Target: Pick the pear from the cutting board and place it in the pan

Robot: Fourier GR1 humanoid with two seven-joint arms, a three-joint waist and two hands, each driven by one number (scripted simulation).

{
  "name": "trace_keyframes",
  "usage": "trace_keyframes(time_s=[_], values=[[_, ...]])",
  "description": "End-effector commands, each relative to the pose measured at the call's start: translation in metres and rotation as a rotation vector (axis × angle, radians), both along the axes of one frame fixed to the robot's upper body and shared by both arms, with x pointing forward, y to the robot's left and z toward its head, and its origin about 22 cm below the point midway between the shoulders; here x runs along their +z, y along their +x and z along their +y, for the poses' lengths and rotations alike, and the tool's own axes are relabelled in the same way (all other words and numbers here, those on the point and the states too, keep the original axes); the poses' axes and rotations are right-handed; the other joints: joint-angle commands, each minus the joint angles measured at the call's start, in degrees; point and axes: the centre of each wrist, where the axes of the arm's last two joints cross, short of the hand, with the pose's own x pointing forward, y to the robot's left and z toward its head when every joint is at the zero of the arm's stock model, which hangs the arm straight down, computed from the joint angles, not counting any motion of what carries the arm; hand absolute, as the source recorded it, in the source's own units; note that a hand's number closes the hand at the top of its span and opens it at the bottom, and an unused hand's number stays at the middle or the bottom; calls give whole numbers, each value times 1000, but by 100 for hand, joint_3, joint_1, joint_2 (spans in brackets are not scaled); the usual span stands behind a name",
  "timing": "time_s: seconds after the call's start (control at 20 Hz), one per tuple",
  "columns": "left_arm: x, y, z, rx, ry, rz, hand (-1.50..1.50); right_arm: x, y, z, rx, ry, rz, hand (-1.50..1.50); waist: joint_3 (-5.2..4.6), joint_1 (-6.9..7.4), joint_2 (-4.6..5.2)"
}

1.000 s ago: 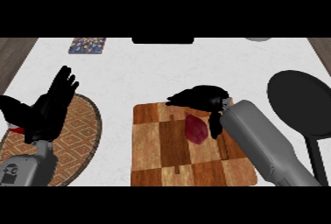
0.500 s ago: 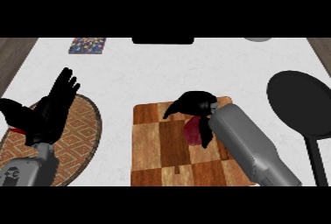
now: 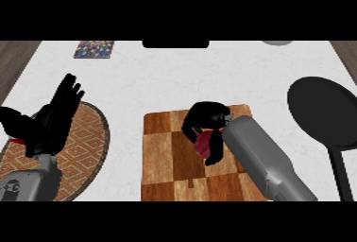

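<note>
A dark red pear (image 3: 203, 144) lies on the wooden checkered cutting board (image 3: 167, 165) at the counter's middle. My right hand (image 3: 206, 118) sits over the pear's far end, fingers curled down its left side and thumb along its right, hiding the top of the fruit. The black pan (image 3: 322, 109) lies to the right of the board, its handle (image 3: 339, 170) pointing toward me. My left hand (image 3: 55, 116) rests open, fingers up, above the round woven mat (image 3: 83, 142) at the left.
A colourful patterned square (image 3: 94, 48) lies at the far left. A black object (image 3: 175, 44) and a grey one (image 3: 277, 42) sit at the far edge. White counter shows between board and pan.
My right hand has slid left and toward me, coming down over the pear, and its fingers and thumb now wrap it. The left hand has barely moved.
</note>
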Motion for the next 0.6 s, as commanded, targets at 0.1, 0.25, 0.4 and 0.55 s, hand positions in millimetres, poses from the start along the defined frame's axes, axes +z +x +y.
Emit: trace_keyframes(time_s=[0.1, 0.25, 0.4, 0.55], values=[[4, -1, -23, 0, -11, 1, 0, 1, 9, -2, -24, 85, 14, 150, 21, 21, 37], [12, 7, 0, 9, -2, -3, 0, -2, 7, -21, -257, 60, -38, 150, 19, -56, 25], [0, -5, 11, 49, 12, 11, 0, -3, 16, -63, -690, -68, -97, 150, 2, -258, -39], [-7, -9, 11, 75, 5, 26, 0, 2, 18, -85, -1007, -137, -179, 150, -13, -508, -131]])
